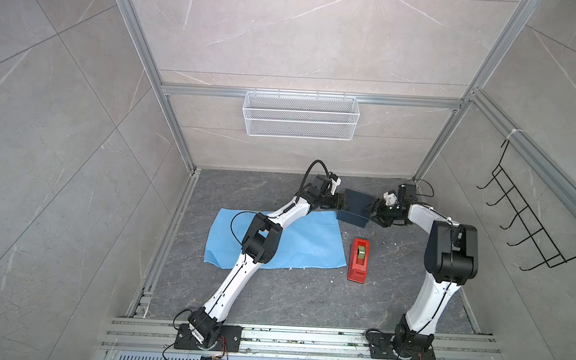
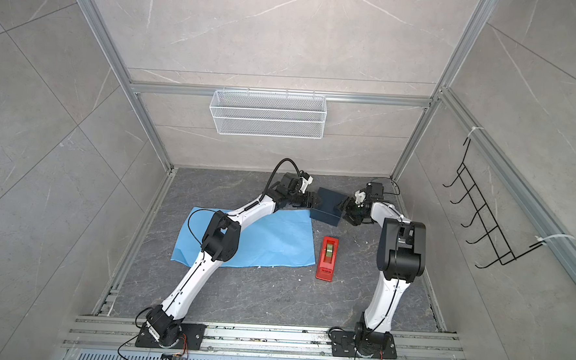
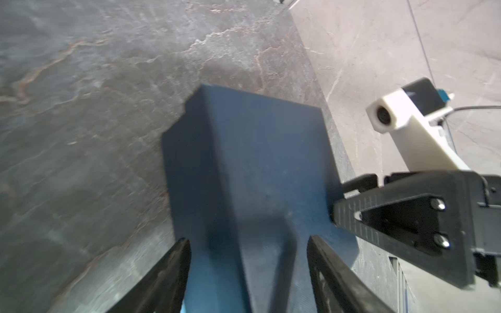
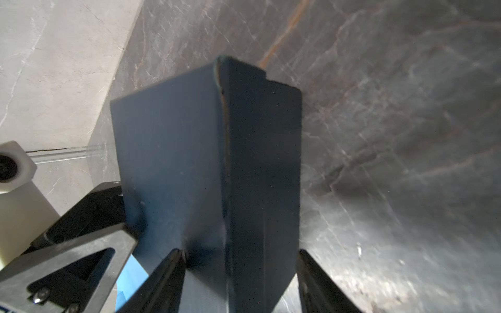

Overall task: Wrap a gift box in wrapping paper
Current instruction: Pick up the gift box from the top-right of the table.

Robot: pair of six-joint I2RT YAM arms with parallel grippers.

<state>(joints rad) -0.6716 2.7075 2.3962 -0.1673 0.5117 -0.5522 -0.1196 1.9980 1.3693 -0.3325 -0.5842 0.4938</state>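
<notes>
The gift box [image 1: 356,204], a dark navy cuboid, sits tilted at the back of the table between my two arms, just past the wrapping paper's far right corner. My left gripper [image 1: 342,204] is closing on its left end; in the left wrist view the box [image 3: 257,162] fills the gap between the fingers [image 3: 248,239]. From the other side, my right gripper [image 1: 373,209] is closing on the right end, its fingers [image 4: 239,251] straddling the box [image 4: 203,162]. The light blue wrapping paper [image 1: 310,243] lies flat and creased under the left arm.
A red tape dispenser [image 1: 358,259] stands right of the paper. The back wall is close behind the box. A white wire basket [image 1: 300,115] hangs on that wall. A black hook rack [image 1: 528,220] hangs on the right wall.
</notes>
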